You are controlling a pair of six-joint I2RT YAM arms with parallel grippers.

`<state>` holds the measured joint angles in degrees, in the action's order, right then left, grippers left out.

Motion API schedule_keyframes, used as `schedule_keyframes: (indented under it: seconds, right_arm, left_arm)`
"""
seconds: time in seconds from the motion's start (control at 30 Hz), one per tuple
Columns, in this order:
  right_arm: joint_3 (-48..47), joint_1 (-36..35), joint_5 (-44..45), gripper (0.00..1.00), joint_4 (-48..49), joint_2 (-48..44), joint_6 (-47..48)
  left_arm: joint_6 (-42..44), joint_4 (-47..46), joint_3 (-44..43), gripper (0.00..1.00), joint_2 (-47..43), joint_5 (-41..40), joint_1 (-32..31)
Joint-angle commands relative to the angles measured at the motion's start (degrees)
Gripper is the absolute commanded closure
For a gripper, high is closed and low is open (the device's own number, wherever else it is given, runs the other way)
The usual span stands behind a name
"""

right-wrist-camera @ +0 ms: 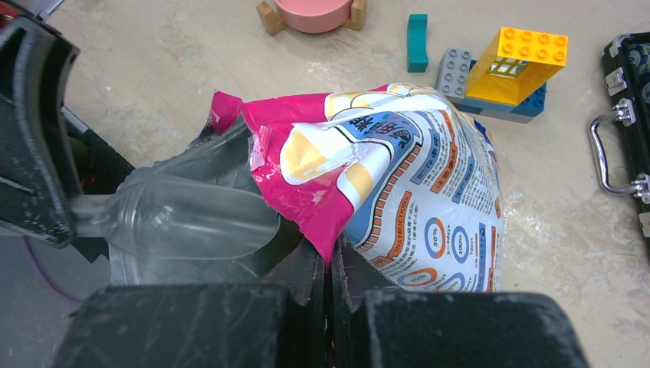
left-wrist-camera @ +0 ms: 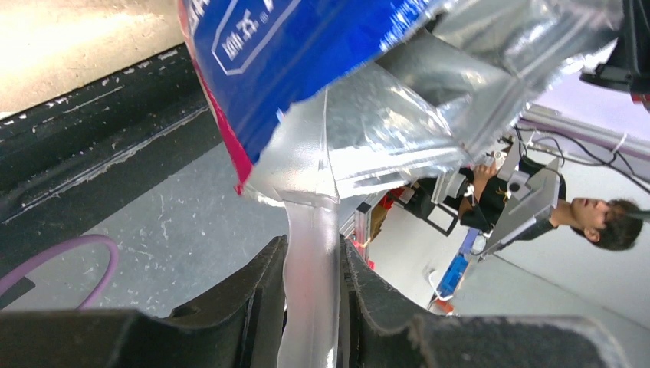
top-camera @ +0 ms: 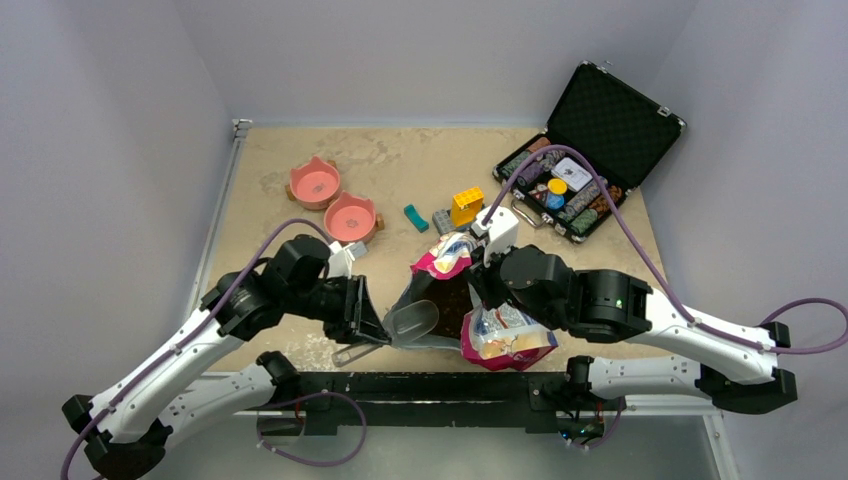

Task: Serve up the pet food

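Both arms look like the same build from my end: the left arm (top-camera: 170, 365) and the right arm (top-camera: 690, 335) have glossy white link shells with chunky black joint housings between them. Each one trails a purple cable (top-camera: 268, 238), and the one on the right arm is noticeably longer. There's a tiny green light (top-camera: 620, 303) on the right arm's black housing, and a white camera block (top-camera: 499, 232) sits at its wrist. The left gripper (left-wrist-camera: 314, 247) has matte black, wedge-shaped fingers (left-wrist-camera: 257, 299). The right gripper (right-wrist-camera: 329, 264) is black too, with its finger blocks scuffed all over with fine pale scratches.
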<state>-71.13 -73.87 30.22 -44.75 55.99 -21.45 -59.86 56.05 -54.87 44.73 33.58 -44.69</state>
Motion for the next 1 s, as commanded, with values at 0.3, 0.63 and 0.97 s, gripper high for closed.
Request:
schedule_keyframes:
  seconds: [0.3, 0.63, 0.97]
  right_arm:
    - [-7.32, -0.58, 6.40, 1.00, 7.34, 1.98, -0.47]
    - [-12.54, -5.10, 14.53, 1.00, 7.79, 6.84, 2.75]
    - [-13.51, -4.54, 12.32, 1.00, 7.33, 5.97, -1.30]
  left_arm:
    - [-8.47, -2.84, -7.06, 1.00, 8.09, 3.88, 0.21]
    - [-23.94, 9.94, -18.50, 1.00, 19.67, -6.09, 0.37]
    - [-29.08, -11.87, -6.82, 1.00, 29.91, -10.57, -2.10]
